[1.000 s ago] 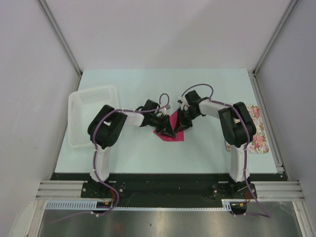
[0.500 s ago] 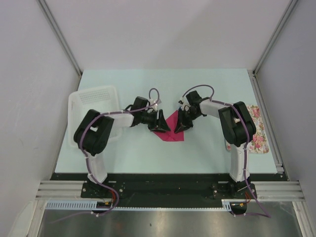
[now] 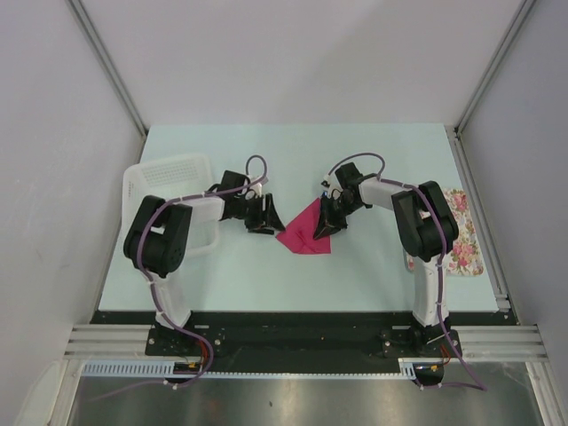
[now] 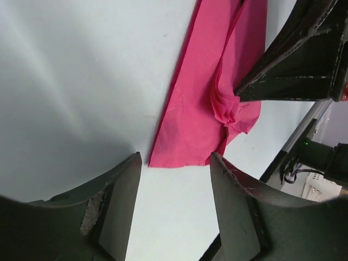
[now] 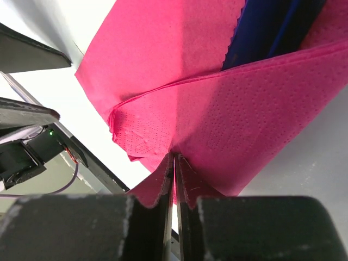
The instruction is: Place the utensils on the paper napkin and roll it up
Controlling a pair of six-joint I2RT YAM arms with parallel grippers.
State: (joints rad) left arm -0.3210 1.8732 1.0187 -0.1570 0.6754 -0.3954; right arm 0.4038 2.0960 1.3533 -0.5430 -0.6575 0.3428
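The pink paper napkin (image 3: 300,238) lies folded over on the table's middle. In the right wrist view the dark blue utensils (image 5: 263,30) peek out from under its top layer (image 5: 163,49). My right gripper (image 3: 326,228) is shut on the napkin's folded edge (image 5: 175,159), pinching a bunched bit of paper. Left of the napkin, my left gripper (image 3: 268,216) stands open and holds nothing. In the left wrist view its fingertips (image 4: 175,163) are just short of the napkin's near corner (image 4: 187,136). The right gripper's fingers (image 4: 296,68) show there on the crumpled edge.
A white perforated basket (image 3: 164,200) stands at the table's left, under the left arm. A floral-patterned tray (image 3: 463,240) lies at the right edge behind the right arm. The enclosure's walls rise on both sides.
My left gripper has opened, let go of the napkin and drawn back to the left. The right gripper has kept its pinch in the same place.
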